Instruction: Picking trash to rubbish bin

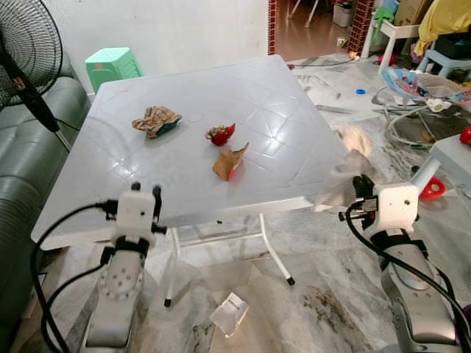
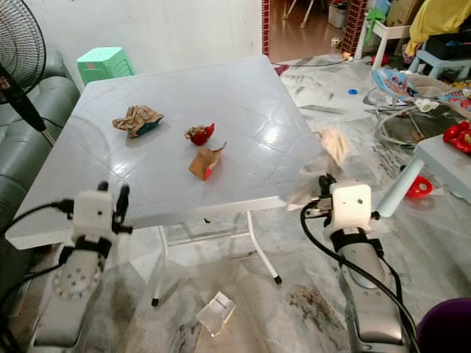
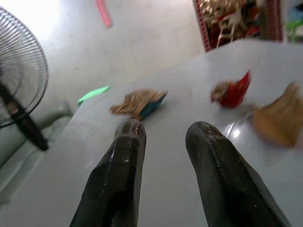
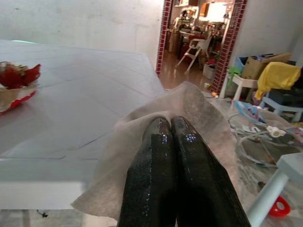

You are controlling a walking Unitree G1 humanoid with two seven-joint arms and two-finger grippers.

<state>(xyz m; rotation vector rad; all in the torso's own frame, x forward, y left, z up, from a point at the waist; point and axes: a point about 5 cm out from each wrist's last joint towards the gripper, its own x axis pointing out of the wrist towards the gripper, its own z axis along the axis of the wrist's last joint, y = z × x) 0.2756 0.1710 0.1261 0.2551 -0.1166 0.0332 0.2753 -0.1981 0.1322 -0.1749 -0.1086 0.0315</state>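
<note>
The right gripper [image 4: 171, 125] hung just off the near right corner of the square white plastic folding table [image 1: 147, 103], its two black fingers pressed together on a thin, pale grey, crumpled tissue [image 4: 199, 118]. The tissue draped around the fingertips and, in the head views, stood blurred above and beside the gripper, clear of the tabletop.

The left gripper [image 1: 146, 193] hovered at the near left edge of the table with its two fingers [image 3: 128, 142] parted and nothing between them. It pointed across the tabletop toward the trash.

Three pieces of trash lay on the table, well apart from both grippers. A crumpled brown paper wrapper with a teal edge [image 1: 156, 120] lay towards the left of the middle. A small scrunched red wrapper [image 1: 220, 134] lay near the centre, and just in front of it was a folded brown paper scrap with a red underside [image 1: 229, 162].

On the mottled tiled floor under the table's near edge lay a small white crumpled carton [image 1: 229, 313], near the table's white metal legs. A dark purple rounded rim [image 2: 447, 323] showed at the bottom right corner of the right eye view, beside the right arm; what it belonged to could not be told.

A black pedestal fan [image 1: 22, 51] and a dark green sofa [image 1: 29, 147] stood to the left of the table. A mint-green plastic stool [image 1: 112, 66] stood behind the table's far left corner.
</note>
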